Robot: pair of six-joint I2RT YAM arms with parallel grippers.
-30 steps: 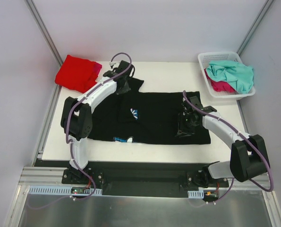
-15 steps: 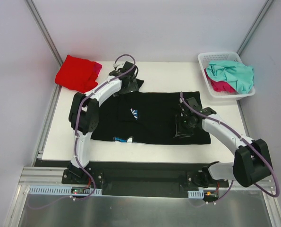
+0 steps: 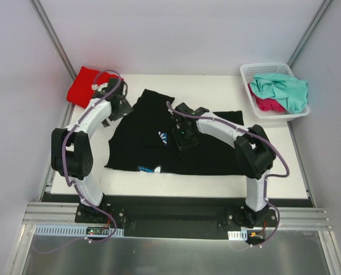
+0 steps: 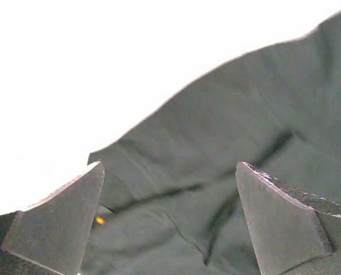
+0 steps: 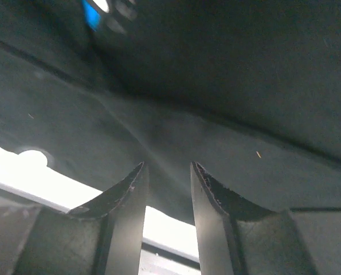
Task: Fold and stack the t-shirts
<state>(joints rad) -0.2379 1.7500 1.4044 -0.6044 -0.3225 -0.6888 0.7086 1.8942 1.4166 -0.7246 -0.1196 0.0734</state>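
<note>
The large black t-shirt point(image 3: 159, 152) lies spread across the middle of the table, its small blue and white print point(image 3: 163, 137) facing up. My left gripper point(image 3: 116, 104) point(image 4: 170, 166) stands wide open beside the shirt's upper-left sleeve, with black cloth under it and nothing held. My right gripper point(image 3: 184, 136) point(image 5: 168, 166) is over the shirt's middle. Its fingers stand partly open over the black cloth, with creases fanning out from the tips. A folded red t-shirt point(image 3: 81, 86) lies at the far left corner. Teal point(image 3: 285, 86) and magenta point(image 3: 267, 105) t-shirts lie in the basket.
The white lattice basket point(image 3: 247, 74) stands at the table's far right corner. Bare white table point(image 3: 210, 91) shows behind the black shirt and along the near edge. Metal frame posts run up both sides.
My left gripper opened, let go of the sleeve and swung left toward the red shirt. My right gripper travelled from the shirt's right side to its middle.
</note>
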